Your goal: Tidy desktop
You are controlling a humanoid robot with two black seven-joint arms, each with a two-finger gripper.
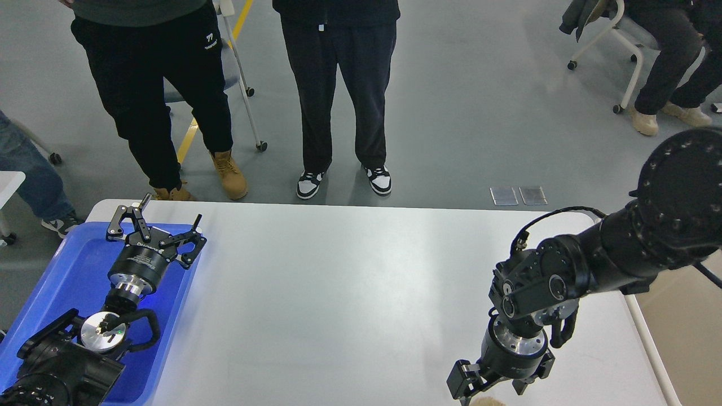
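white-grey bench [350, 293] filling the middle, left hand [159, 227] fingers spread wide over the blue tray [67, 270] (far-left edge), right hand [489, 389] pointing down near the front-right edge, grip can't tell

1 desktop [350, 293], 1 tray [67, 270], 2 hands [161, 228]

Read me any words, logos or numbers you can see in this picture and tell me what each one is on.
"77" with a small word under it, too small to read: white print on the left person's black trousers.
White lettering on the left gripper body: too blurred to read.
White lettering on the right gripper body: too small to read.
The desktop and blue tray carry no text.
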